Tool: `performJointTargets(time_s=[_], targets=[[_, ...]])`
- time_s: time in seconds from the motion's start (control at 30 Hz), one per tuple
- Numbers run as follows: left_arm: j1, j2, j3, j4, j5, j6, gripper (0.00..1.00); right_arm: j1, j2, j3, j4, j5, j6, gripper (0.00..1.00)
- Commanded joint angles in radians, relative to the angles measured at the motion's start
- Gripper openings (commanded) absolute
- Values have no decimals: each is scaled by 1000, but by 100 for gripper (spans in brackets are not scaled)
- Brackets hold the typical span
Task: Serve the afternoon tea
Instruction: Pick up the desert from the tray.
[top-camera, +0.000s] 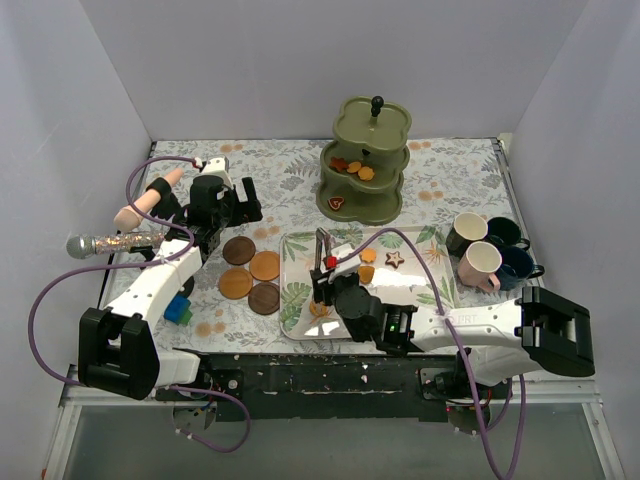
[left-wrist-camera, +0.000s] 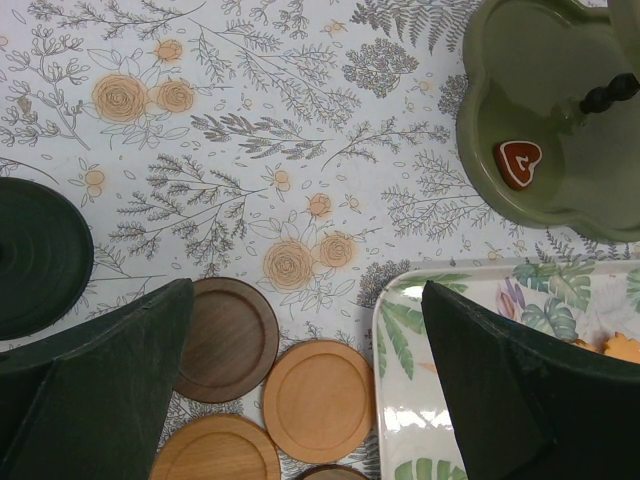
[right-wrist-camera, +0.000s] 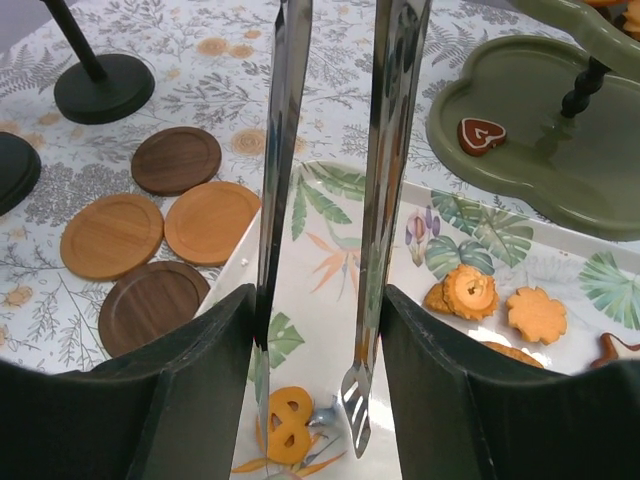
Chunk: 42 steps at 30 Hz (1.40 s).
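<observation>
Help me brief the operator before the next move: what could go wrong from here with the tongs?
1. The metal tongs in the right gripper stand open beside the orange biscuit lying flat on the glossy tray; it may slide away rather than be pinched.
2. The long tongs are held only between two fingers, so they could twist in the grip.
3. On the way to the green stand, they could catch a tier's rim.

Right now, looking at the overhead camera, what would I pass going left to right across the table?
glittery microphone → brown coasters → floral tray → mugs
</observation>
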<state>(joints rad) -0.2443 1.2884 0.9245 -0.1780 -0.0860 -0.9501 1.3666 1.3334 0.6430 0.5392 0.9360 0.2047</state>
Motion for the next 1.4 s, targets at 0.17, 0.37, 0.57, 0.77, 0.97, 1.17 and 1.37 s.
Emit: performJointTargets(time_s=[0.17,0.37,0.57,0.77,0.97,1.17,1.37], targets=[[2,-15,-4,15,11,1,98,35,33,70,108,58,-21,60],[2,-20,-3,17,14,2,98,65,84,92,119,89,-51,60],[2,-20,-4,15,15,1,98,78,116,113,113,104,-70,61],[2,-24,-4,17,17,1,98,88,138,127,90,104,-62,60],[0,-28,-4,18,22,-3,98,98,153,150,32,133,-44,58],[0,-28,-4,20,25,-4,98,104,161,162,-44,153,2,52],[2,-26,-4,20,23,-4,98,104,161,175,-77,173,2,47]])
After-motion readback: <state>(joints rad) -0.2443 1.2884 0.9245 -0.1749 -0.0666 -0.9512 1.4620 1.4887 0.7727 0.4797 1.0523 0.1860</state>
